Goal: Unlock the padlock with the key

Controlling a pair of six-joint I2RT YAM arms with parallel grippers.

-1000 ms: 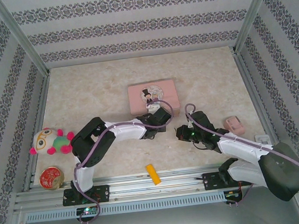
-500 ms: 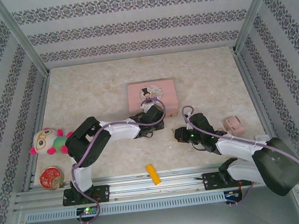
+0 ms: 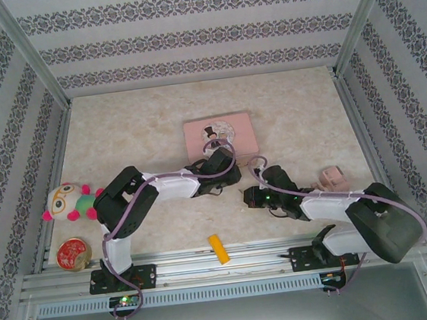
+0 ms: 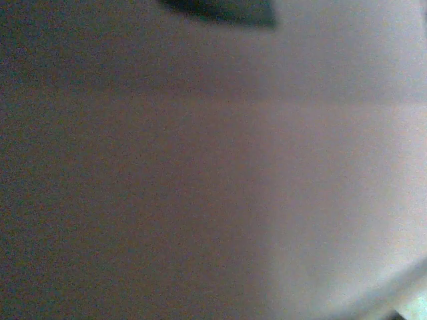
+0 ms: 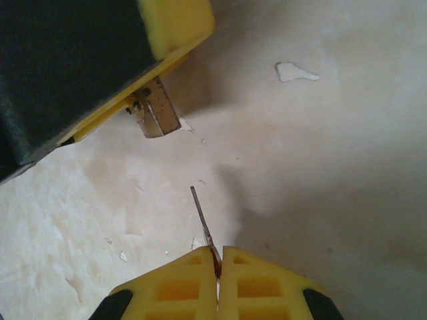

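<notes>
Holding the key: right gripper (image 5: 218, 257), its yellow fingers (image 5: 180, 287) pressed together on the key's near end.
Key (image 5: 202, 221): thin dark sliver sticking out of the closed fingertips and pointing toward 11 o'clock in the right wrist view, above the pale table (image 5: 320, 167).
Left gripper (image 3: 233, 182): clenched on the padlock. In the right wrist view its black body and yellow pad fill the corner at 10 to 11 o'clock.
Padlock (image 5: 159, 113): small brass body poking out from under the left gripper's yellow finger, tilted, its lower end facing 5 o'clock. The shackle is hidden in the grip.
Key to padlock: apart. The key's tip stops short of the brass body, which sits at 11 o'clock from the tip with bare table between them.
Grippers in the top view: nose to nose near the table's middle, the left one at 11 o'clock of the right one.
Pink tin (image 3: 218, 133): just beyond the left gripper, at 12 o'clock.
Plush toy (image 3: 69, 202): at 9 o'clock, by the left rail.
Yellow block (image 3: 219, 249): at 6 o'clock, on the near edge.
Small pink object (image 3: 334, 179): at 3 o'clock of the right gripper.
Left wrist view: blurred grey-brown, so I cannot tell what it shows.
</notes>
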